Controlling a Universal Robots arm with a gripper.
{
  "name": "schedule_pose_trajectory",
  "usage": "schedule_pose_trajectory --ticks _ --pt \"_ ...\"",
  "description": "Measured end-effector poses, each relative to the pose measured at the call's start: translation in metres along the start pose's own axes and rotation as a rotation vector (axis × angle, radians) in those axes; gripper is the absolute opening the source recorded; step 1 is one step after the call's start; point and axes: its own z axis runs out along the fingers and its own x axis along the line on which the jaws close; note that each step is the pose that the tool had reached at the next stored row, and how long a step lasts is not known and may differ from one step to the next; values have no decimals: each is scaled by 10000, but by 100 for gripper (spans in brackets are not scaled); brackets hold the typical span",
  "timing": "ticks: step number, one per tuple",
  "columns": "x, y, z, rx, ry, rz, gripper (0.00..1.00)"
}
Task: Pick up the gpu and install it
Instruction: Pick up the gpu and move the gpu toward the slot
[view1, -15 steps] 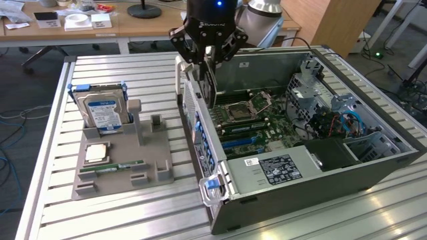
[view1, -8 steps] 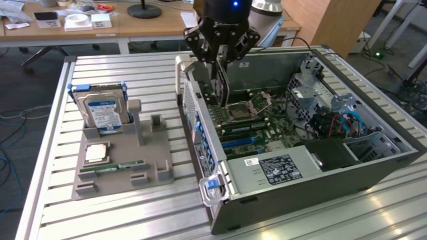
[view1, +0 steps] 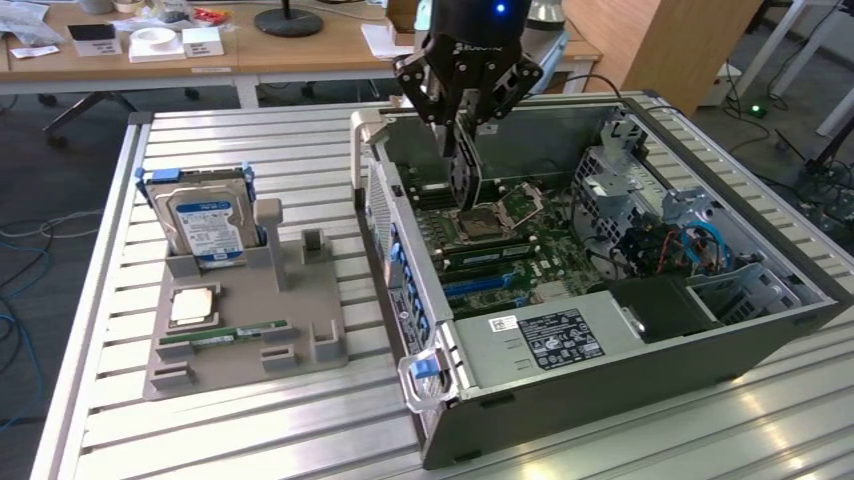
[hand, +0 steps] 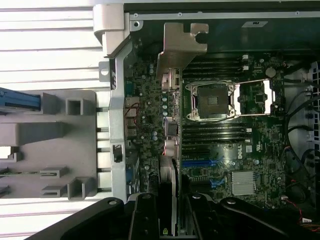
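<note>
Over the open computer case (view1: 641, 375), the gripper (view1: 465, 120) has its fingers clamped on the gpu (view1: 462, 170), which hangs edge-on above the motherboard (view1: 534, 255), near the CPU socket (view1: 501, 210). Pickup looks done. Seating the card in a slot does not.

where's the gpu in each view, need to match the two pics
Exterior view: gpu hangs from the gripper over the open case, above the cpu socket.
Wrist view: gpu runs edge-on out from the gripper, beside the cpu socket.
Shared landmark: the cpu socket.
</note>
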Motion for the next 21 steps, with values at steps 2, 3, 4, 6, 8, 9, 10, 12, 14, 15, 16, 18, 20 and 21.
schedule_pose_trajectory --ticks 2,3,4,6,8,9,10,12,14,15,16,18,20,21 --pt "-18 2 0 0 0 1 27" --pt "-32 2 0 1 0 1 27" --pt "-48 3 1 1 0 1 27" --pt "-81 5 2 0 0 3 27" --pt "-115 7 3 1 0 2 27" --pt "-133 8 3 1 0 2 27" --pt "-153 9 4 0 0 2 27" --pt "-189 12 5 1 0 1 27" --pt "-220 13 6 0 0 2 27" --pt "-229 14 5 1 0 1 27" --pt "-231 13 6 1 0 2 27" --pt "-231 14 6 0 0 3 27" --pt "-232 14 6 1 1 3 27" --pt "-233 14 6 0 0 1 27"
